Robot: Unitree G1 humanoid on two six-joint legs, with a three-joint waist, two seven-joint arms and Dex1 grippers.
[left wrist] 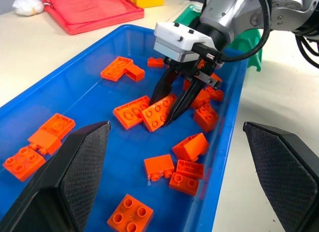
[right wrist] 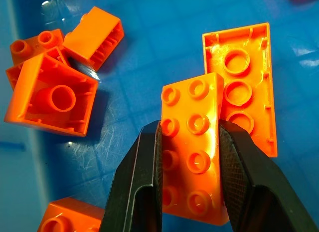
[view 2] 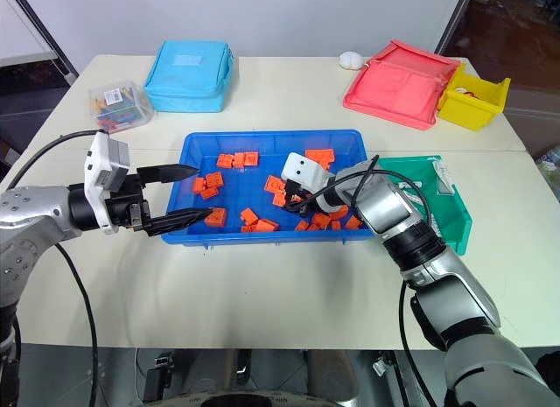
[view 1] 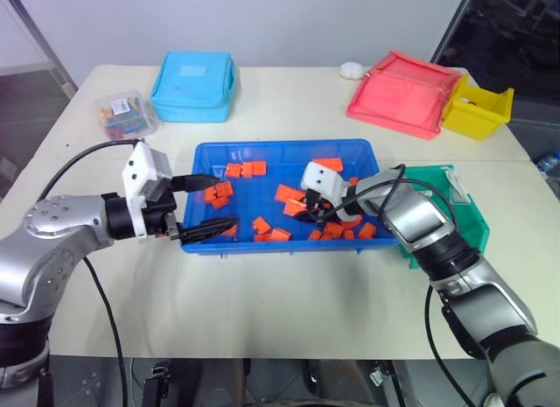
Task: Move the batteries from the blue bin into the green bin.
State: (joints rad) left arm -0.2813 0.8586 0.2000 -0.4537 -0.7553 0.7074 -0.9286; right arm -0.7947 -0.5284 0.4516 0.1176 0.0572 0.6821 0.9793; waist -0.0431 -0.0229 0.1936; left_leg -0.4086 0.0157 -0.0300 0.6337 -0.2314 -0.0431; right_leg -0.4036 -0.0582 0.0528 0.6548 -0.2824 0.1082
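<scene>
Where the counter (view 1: 289, 302) carries the work, we find the blue bin (view 1: 271, 145) at its centre, its long axis running from the robot's left to its right. The green bin (view 1: 459, 216) stands just beside the blue bin's right end. Behind them lie a light blue pouch (view 1: 193, 86), a red pouch (view 1: 402, 94), a yellow bin (view 1: 477, 111), a clear box of coloured pieces (view 1: 127, 114) and a small white object (view 1: 352, 70), all well apart from the blue bin.

The blue bin's floor is strewn with orange bricks (view 1: 254, 169), thickest toward the right end. We cannot make out a battery among them.

The right arm's fingers (right wrist: 139, 182) reach down into the right half of the blue bin and are narrowed onto one eight-stud brick (right wrist: 192, 157), one pad against each long side. That brick lies studs toward the wrist camera, its long axis in line with the fingers. Whether it is clear of the bin floor we cannot tell. An upturned brick (right wrist: 246, 87) lies touching it on one side, and further upturned bricks (right wrist: 52, 92) sit near on the other.

The left arm's fingers (left wrist: 70, 177) stand wide and hold nothing. They hover at the blue bin's left end, pointing across it toward the right arm, with loose bricks below and between them.
</scene>
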